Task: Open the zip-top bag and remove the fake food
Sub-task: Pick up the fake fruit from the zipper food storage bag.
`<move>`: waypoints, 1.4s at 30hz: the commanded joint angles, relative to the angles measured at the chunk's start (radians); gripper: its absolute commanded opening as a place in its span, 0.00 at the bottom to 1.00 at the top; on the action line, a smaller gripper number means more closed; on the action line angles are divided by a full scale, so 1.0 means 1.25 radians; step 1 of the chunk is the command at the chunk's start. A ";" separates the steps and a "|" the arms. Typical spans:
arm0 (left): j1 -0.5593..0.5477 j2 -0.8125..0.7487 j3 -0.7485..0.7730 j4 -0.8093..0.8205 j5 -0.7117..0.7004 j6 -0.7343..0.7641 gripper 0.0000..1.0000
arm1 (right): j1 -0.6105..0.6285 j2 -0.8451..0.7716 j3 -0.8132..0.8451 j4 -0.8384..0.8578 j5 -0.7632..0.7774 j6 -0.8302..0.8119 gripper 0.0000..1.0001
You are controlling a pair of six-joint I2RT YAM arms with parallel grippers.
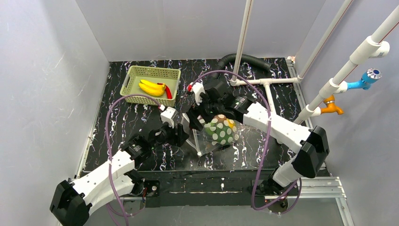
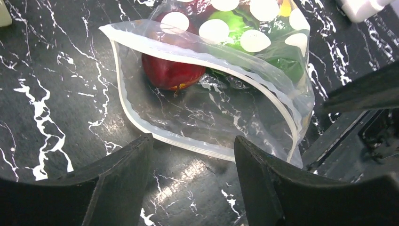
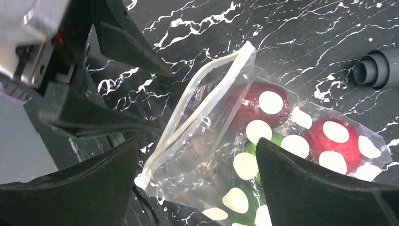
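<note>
Bag: zip-top bag point(image 2: 221, 117) lies on the bench point(image 2: 47, 103), mouth gaping, fake food point(image 2: 171, 73) inside
Left fingers point(image 2: 124, 169): part open, empty, at the mouth
Right fingers point(image 3: 301, 174): wide, empty, above the bag
Handling: likely light, floppy, slick film; pinch the stiffer zip strip point(image 2: 179, 141)

Fake food point(image 2: 173, 74) partly behind bag point(image 2: 211, 117) spots
</note>
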 commanded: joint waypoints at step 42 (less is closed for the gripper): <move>0.019 0.398 -0.176 0.863 0.029 0.008 0.83 | 0.062 0.042 0.103 -0.046 0.046 -0.003 0.01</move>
